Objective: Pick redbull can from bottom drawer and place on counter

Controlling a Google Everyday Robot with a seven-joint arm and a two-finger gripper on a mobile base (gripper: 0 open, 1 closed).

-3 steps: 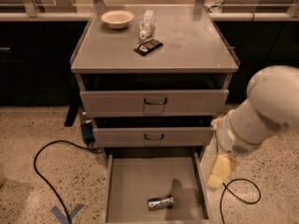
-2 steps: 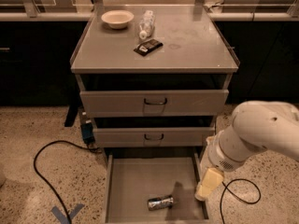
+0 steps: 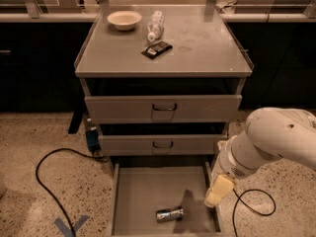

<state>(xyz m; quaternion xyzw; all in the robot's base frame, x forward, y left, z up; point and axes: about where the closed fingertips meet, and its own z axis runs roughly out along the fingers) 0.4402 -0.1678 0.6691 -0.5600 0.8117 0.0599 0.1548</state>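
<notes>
The redbull can (image 3: 169, 214) lies on its side on the floor of the open bottom drawer (image 3: 143, 191), near the drawer's front. My gripper (image 3: 218, 191) hangs at the end of the white arm (image 3: 276, 137), above the drawer's right side. It is to the right of the can and higher, apart from it. The counter (image 3: 202, 43) is the grey cabinet top above the two shut upper drawers.
On the counter stand a white bowl (image 3: 124, 19), a clear plastic bottle (image 3: 155, 25) lying down and a flat black packet (image 3: 156, 49). A black cable (image 3: 47, 181) loops on the floor at the left, another (image 3: 256, 206) at the right. Blue tape (image 3: 69, 226) marks the floor.
The arm has swung down and to the left, bringing the gripper lower toward the open bottom drawer. The can has not moved.
</notes>
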